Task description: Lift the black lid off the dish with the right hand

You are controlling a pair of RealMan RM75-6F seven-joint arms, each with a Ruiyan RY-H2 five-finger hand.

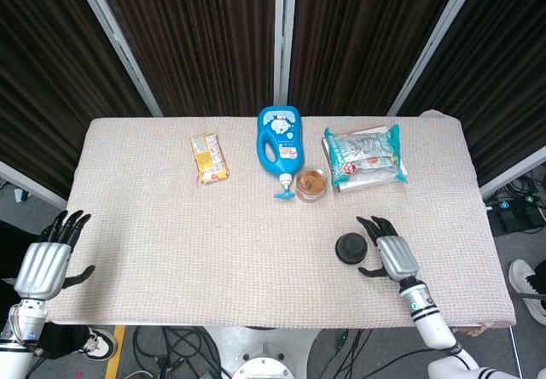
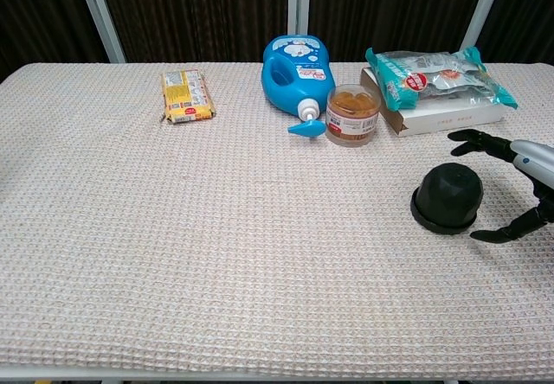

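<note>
The black domed lid (image 1: 351,247) (image 2: 447,196) sits on the woven tablecloth at the front right, covering the dish beneath it. My right hand (image 1: 391,253) (image 2: 518,185) hovers just to the right of the lid, open, fingers spread toward it, thumb low near the cloth, not touching the lid. My left hand (image 1: 44,262) hangs open off the table's left front edge, holding nothing; the chest view does not show it.
A blue detergent bottle (image 1: 280,146) lies at the back centre with a small jar (image 1: 310,184) beside its spout. A snack bag on a box (image 1: 365,157) lies back right, behind the lid. A yellow packet (image 1: 209,158) lies back left.
</note>
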